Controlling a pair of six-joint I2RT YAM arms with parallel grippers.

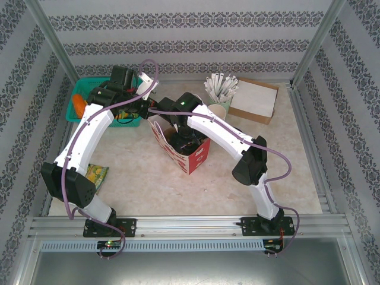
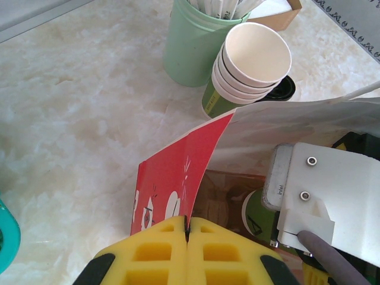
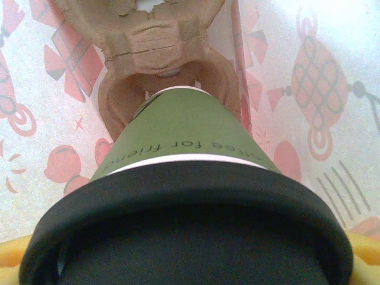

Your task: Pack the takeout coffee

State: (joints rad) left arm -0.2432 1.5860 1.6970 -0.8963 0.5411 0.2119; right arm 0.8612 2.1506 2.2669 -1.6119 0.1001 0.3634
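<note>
The takeout coffee [image 3: 184, 130], a green paper cup with a black lid [image 3: 190, 225], hangs inside the red gift bag [image 1: 199, 155]. Its base sits at the ring of a brown cardboard carrier [image 3: 148, 35] on the bag's floor. My right gripper [image 3: 190, 261] reaches down into the bag and is shut on the cup at the lid; yellow fingertips [image 3: 365, 252] show at either side. My left gripper [image 2: 187, 222] is shut on the bag's red top edge [image 2: 172, 178], holding the mouth open. In the left wrist view the green cup [image 2: 256, 214] shows partly behind the right wrist's white housing [image 2: 332, 202].
Stacked lidless paper cups [image 2: 252, 62] and a loose black lid [image 2: 285, 89] lie just behind the bag, beside a green holder of sticks [image 2: 190, 47]. A cardboard box [image 1: 254, 100] sits back right, a teal basket [image 1: 80, 98] back left, a snack packet [image 1: 95, 177] near left.
</note>
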